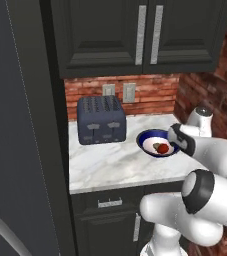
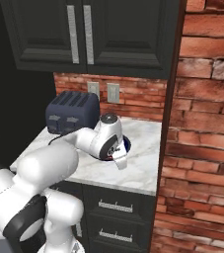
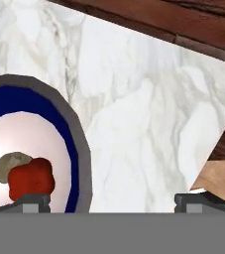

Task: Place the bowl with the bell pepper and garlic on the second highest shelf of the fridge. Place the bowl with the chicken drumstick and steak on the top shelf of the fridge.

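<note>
My gripper point(image 3: 112, 201): spread wide, nothing between my two dark tips; one tip stands over the bowl's inside, the other over bare marble beyond its rim, so the rim lies between them.
My fingertips point(image 3: 33, 201): low over the bowl, hovering; I cannot tell whether either touches the rim.
My hand in the base views point(image 2: 117, 157): reaching down at the near right side of the bowl, wrist bent over it.
Bowl with the bell pepper and garlic point(image 1: 150, 140): upright on the counter, toward its right end and between the back wall and the front edge; dark blue rim, white inside.
Bell pepper point(image 3: 31, 179): small red lump on the bowl's white floor, close to my tip.
Garlic point(image 3: 10, 164): pale lump touching the pepper, partly behind it.
Counter point(image 1: 105, 165): white marble, bowl and toaster both on it.
Toaster point(image 1: 101, 120): dark blue, at the back left corner of the counter, well apart from the bowl.
Brick wall point(image 2: 207, 123): behind the counter and at its right end.
Upper cabinets point(image 1: 140, 35): dark, doors closed, above the counter.
Fridge point(image 1: 15, 140): grey side panel at the counter's left edge.
</note>
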